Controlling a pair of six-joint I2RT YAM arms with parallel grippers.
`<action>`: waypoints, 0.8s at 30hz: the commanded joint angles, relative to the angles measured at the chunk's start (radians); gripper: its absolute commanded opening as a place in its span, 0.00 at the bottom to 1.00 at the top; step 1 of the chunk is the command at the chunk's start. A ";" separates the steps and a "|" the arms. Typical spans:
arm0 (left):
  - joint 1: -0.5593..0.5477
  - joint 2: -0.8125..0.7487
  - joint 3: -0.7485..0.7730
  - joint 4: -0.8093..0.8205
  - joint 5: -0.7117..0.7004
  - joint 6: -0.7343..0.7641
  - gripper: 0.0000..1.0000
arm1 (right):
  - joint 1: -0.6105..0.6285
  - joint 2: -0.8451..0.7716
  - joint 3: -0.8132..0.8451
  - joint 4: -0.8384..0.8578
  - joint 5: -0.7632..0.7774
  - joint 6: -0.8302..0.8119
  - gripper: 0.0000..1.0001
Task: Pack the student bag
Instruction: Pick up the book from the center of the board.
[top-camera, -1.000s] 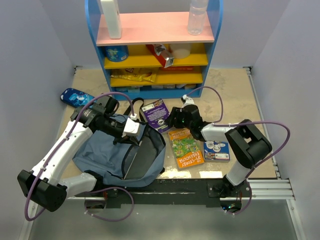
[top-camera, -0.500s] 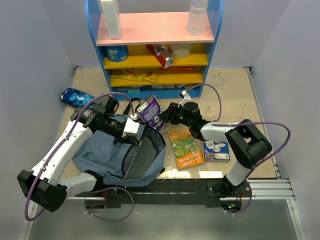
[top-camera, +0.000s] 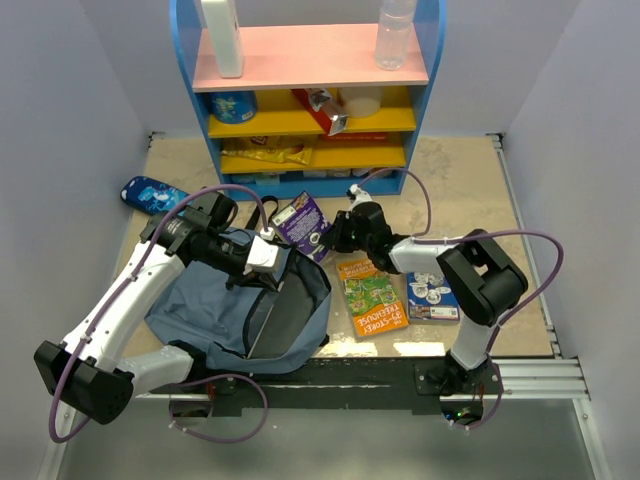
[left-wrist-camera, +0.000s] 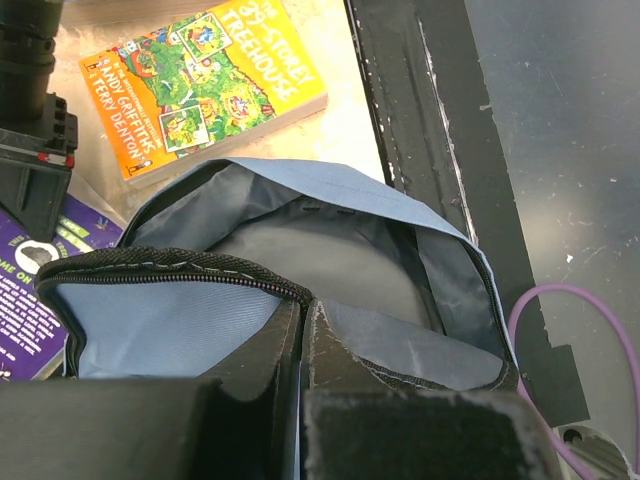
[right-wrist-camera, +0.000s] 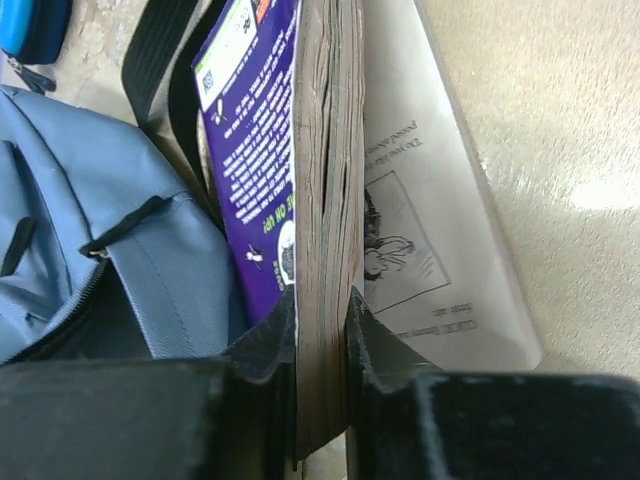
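The large slate-blue fabric backpack (top-camera: 215, 310) lies slumped on the desk (top-camera: 460, 180) at its near left, its mouth gaping toward the middle. The jaws of the left arm (top-camera: 120, 300) are clenched on the black zippered rim (left-wrist-camera: 170, 265) of that mouth, apparently holding the upper lip raised so the dark-lined pocket stays open for loading. The jaws of the right arm (top-camera: 430, 262) are grasping a purple paperback book (top-camera: 303, 225) by its page edge. The book stands tilted on its side just beside the bag's opening and its black strap (right-wrist-camera: 150, 70), with one cover flopped loose, which looks like a lead-in to sliding it spine-first into the gap. An orange-and-green illustrated paperback (top-camera: 372, 297) lies flat on the desk to the right of the bag, probably next in line. Compared with a second ago, the purple book is no longer lying nearly flat: it has been tipped up and carried left toward the bag. The right arm's wrist has swung left with it, while the left arm and the bag look unchanged.
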 joint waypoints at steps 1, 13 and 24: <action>0.007 -0.024 0.021 0.010 0.047 -0.006 0.00 | 0.016 -0.102 0.083 -0.061 0.027 -0.038 0.06; 0.007 -0.040 0.018 0.135 -0.009 -0.116 0.00 | -0.117 -0.374 0.315 -0.285 0.000 -0.028 0.00; 0.039 -0.106 -0.031 0.576 -0.215 -0.463 0.00 | -0.119 -0.772 0.124 -0.558 -0.091 0.143 0.00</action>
